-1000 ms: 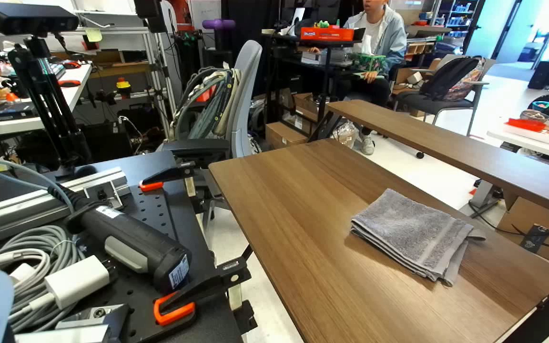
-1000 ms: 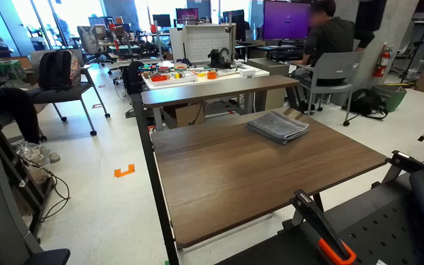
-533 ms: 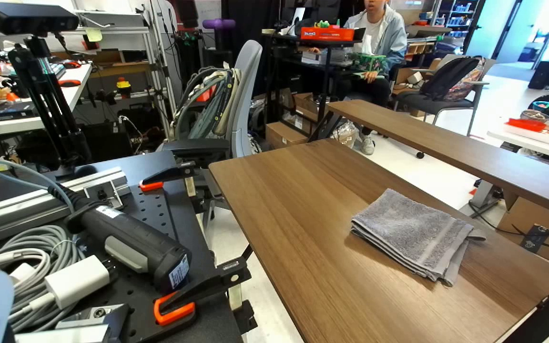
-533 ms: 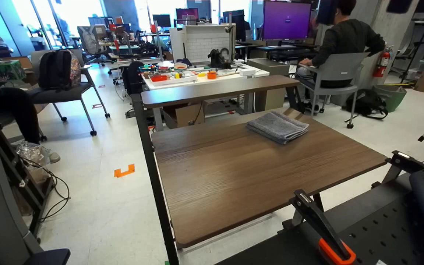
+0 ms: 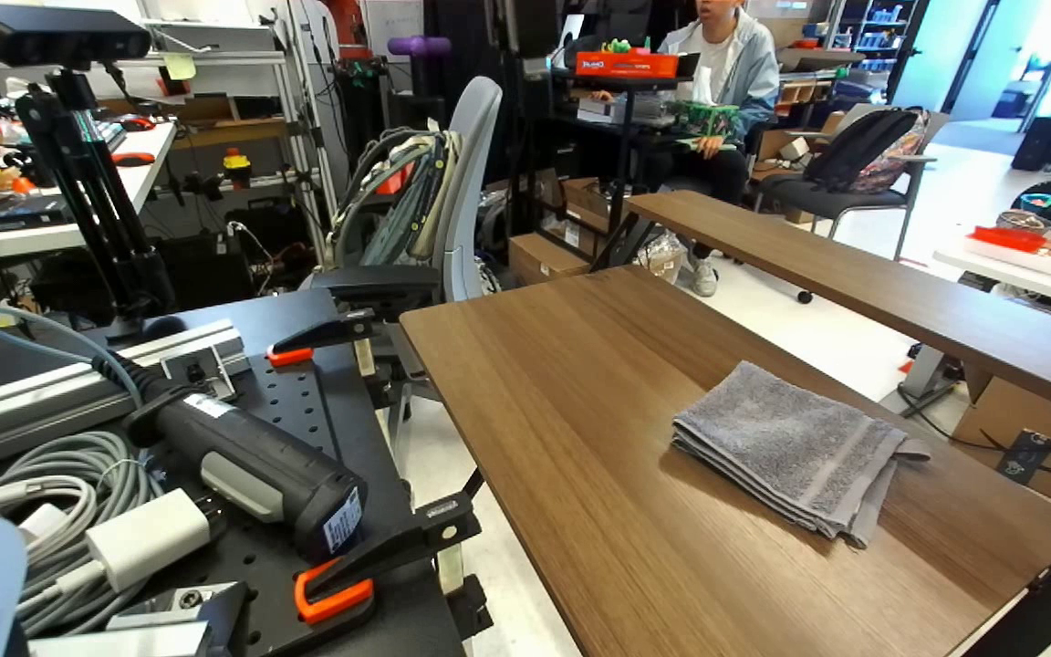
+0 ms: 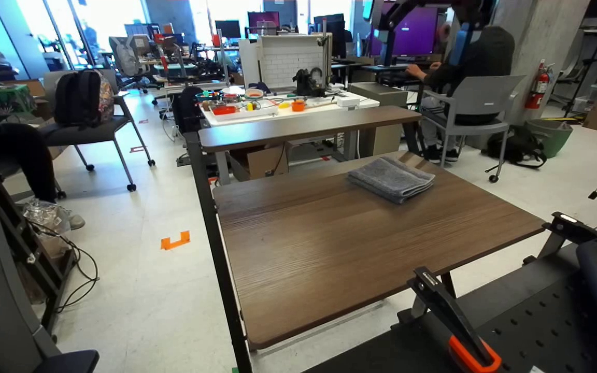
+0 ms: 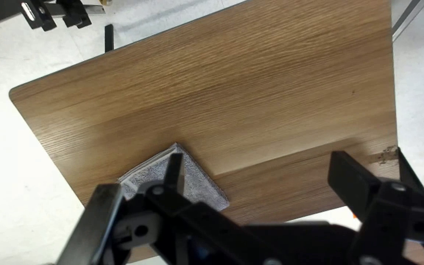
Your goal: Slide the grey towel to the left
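The grey towel lies folded and flat on the brown wooden tabletop, near its far long edge. It shows in both exterior views. In the wrist view the towel is at the lower left, partly hidden behind a finger. My gripper is open and empty, its fingers wide apart, with the left finger overlapping the towel in the picture. In an exterior view the gripper hangs at the top edge, well above the tabletop and apart from the towel. A dark part of it also shows at the top of an exterior view.
A raised wooden shelf runs along the far side of the tabletop. A black bench with orange-tipped clamps and a handheld tool stands on the near side. A black post stands at one end.
My gripper has come further into view at the top of both exterior views, moving sideways over the tabletop area and lower. The towel has not moved. A seated person in the background shifted.
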